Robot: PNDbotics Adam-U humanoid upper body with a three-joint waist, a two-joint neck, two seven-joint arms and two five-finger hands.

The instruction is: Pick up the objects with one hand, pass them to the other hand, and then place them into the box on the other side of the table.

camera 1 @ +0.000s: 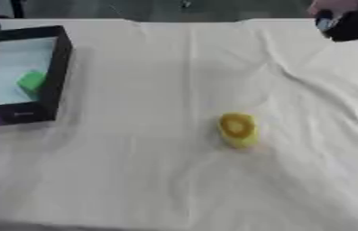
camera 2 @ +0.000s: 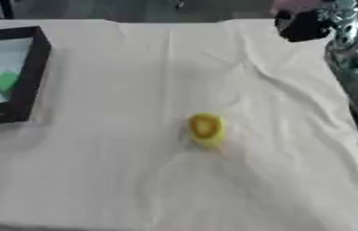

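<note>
One yellow object (camera 1: 238, 130) lies alone on the white cloth (camera 1: 134, 171), a little right of the frame's middle; it is rounded, with a darker orange-brown face turned upward, and what it is exactly I cannot make out. It looks light and smooth-skinned, probably a toy fruit, so it is likely stiff enough to take a pinch but apt to roll or slip; the surest hold would be across its narrower sides, fingers on one flank and thumb on the other, rather than on the flat face. At the left edge, upper left of the frame, stands one black box (camera 1: 58, 72) with a pale floor; one green object (camera 1: 32, 82) already lies inside it against the right wall. At the upper right corner of the right eye view a dark and silvery shape (camera 2: 347, 27) comes in, seemingly the right arm; whether its hand is open or closed I cannot tell. Part of the left hand is to be seen at the upper left edge of the left eye view.
</note>
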